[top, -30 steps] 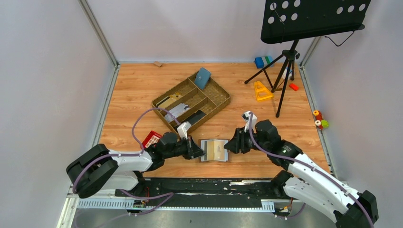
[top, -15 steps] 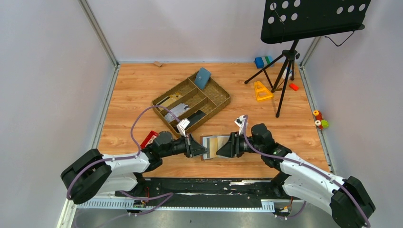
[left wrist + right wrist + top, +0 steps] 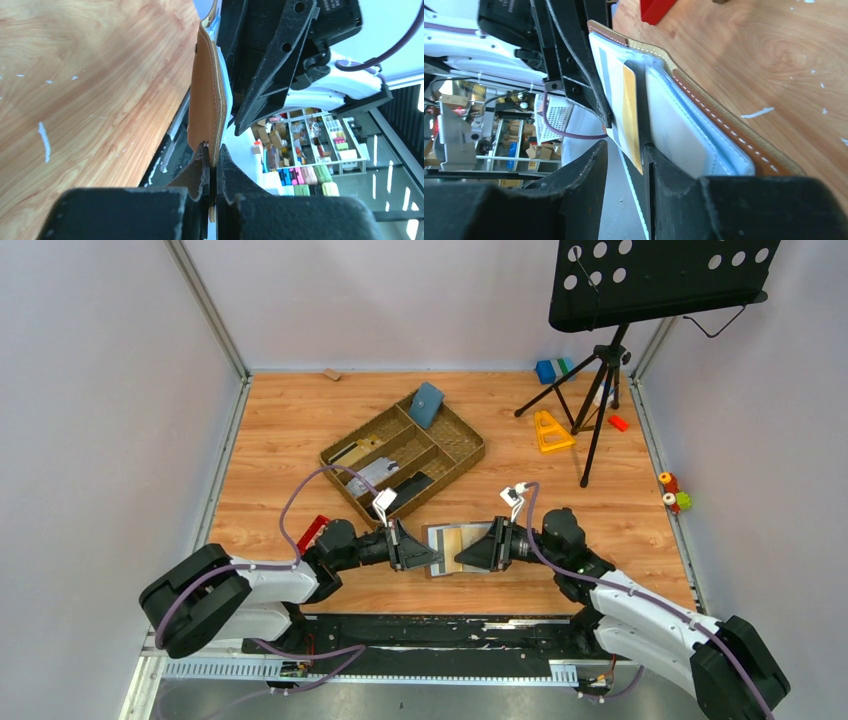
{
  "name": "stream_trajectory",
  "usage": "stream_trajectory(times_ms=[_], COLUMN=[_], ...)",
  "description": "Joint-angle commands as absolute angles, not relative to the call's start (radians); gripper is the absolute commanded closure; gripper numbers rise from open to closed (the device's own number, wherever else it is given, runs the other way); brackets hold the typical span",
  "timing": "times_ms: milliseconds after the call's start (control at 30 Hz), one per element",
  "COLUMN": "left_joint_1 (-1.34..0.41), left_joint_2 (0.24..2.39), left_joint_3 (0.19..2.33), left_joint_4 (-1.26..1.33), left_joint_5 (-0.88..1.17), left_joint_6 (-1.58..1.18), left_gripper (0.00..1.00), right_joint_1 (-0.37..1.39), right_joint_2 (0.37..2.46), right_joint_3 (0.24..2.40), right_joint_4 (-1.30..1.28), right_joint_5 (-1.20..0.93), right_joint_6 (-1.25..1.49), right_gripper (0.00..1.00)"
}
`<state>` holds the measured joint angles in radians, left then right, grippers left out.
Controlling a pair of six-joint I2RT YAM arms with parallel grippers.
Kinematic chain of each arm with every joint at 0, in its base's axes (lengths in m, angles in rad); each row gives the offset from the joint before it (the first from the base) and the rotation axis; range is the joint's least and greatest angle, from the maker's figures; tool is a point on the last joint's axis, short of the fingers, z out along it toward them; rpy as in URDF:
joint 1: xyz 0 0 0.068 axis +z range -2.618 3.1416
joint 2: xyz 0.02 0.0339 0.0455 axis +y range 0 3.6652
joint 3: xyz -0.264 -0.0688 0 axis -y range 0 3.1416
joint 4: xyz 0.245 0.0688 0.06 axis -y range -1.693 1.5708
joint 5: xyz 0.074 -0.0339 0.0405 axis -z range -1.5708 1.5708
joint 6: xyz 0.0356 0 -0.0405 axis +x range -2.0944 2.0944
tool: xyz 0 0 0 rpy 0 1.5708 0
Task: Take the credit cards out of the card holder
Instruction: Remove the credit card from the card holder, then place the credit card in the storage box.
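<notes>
Find the card holder (image 3: 450,543) spread open between both arms near the front edge of the counter (image 3: 280,420); raised well clear of the wood. Grey inside up, clear sleeves showing, with a gold card (image 3: 631,112) poking out of one sleeve beside a paler card (image 3: 606,75). Pinched by its brown outer flap in the left tool (image 3: 213,152), clenched hard on the leather. Bracketed at the gold card's free edge by the right tool (image 3: 625,147), jaws parted either side, not visibly gripping. Likely trouble from here: biting sleeve plastic along with the card and dragging the whole holder; slipping off the glossy edge; tugging the thin flap out of the left grip; drawing both cards together. Further back, a woven tray (image 3: 403,450), well apart
</notes>
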<state>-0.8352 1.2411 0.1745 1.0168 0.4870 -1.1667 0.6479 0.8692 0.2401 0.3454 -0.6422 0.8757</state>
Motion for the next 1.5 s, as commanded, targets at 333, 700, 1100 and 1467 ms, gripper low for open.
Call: stream_trajectory(times_ms=[333, 700, 1100, 1467], left_joint_1=[-0.836, -0.803, -0.77, -0.769], left_joint_2=[1.273, 1.188, 0.87, 0.777], left_joint_3=[0.165, 0.125, 0.306, 0.428], left_joint_4=[1.319, 1.262, 0.164, -0.308], left_joint_5=[0.572, 0.524, 0.29, 0.092], left_joint_6=[-1.264, -1.257, -0.89, -0.738], left_gripper=[1.0, 0.89, 0.98, 1.0], right_joint_1=[0.627, 0.603, 0.591, 0.674], right_joint_2=[0.77, 0.691, 0.574, 1.004], right_joint_3=[0.172, 0.16, 0.178, 0.463], right_joint_4=[0.656, 0.511, 0.333, 0.512], right_joint_5=[-0.659, -0.607, -0.383, -0.144], right_joint_6=[1.035, 1.002, 0.937, 1.035], right_gripper=[0.9, 1.0, 1.0, 1.0])
